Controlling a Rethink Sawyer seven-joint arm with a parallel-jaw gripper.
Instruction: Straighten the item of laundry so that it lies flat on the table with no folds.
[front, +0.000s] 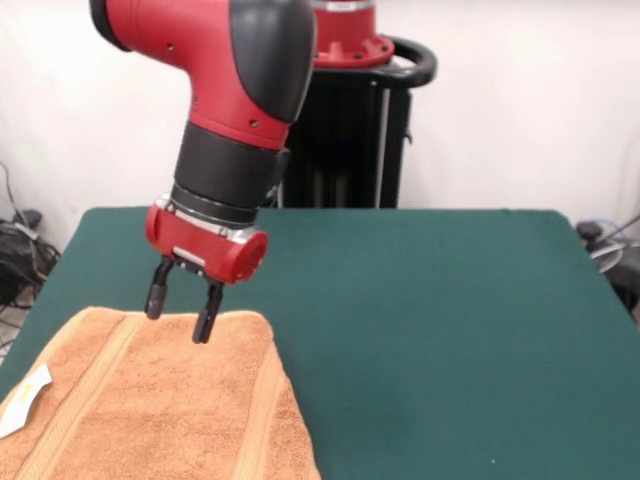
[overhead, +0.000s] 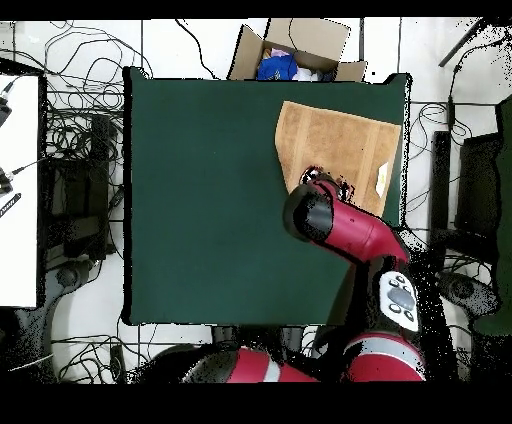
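The orange-tan towel (front: 160, 410) lies at the near left corner of the dark green table (front: 430, 330) in the front view, mostly spread, with woven bands and a white care tag (front: 25, 398) at its left side. In the overhead view the towel (overhead: 335, 140) sits at the table's (overhead: 200, 200) upper right corner. My gripper (front: 182, 316) hangs just above the towel's far edge with its two black fingers (front: 208, 312) apart and nothing between them. In the overhead view the arm's red and black body hides the gripper.
A cardboard box (overhead: 295, 50) with blue items stands on the floor beyond the table's top edge in the overhead view. Cables lie on the floor around the table. The robot's black pedestal (front: 350, 140) stands at the table's far side.
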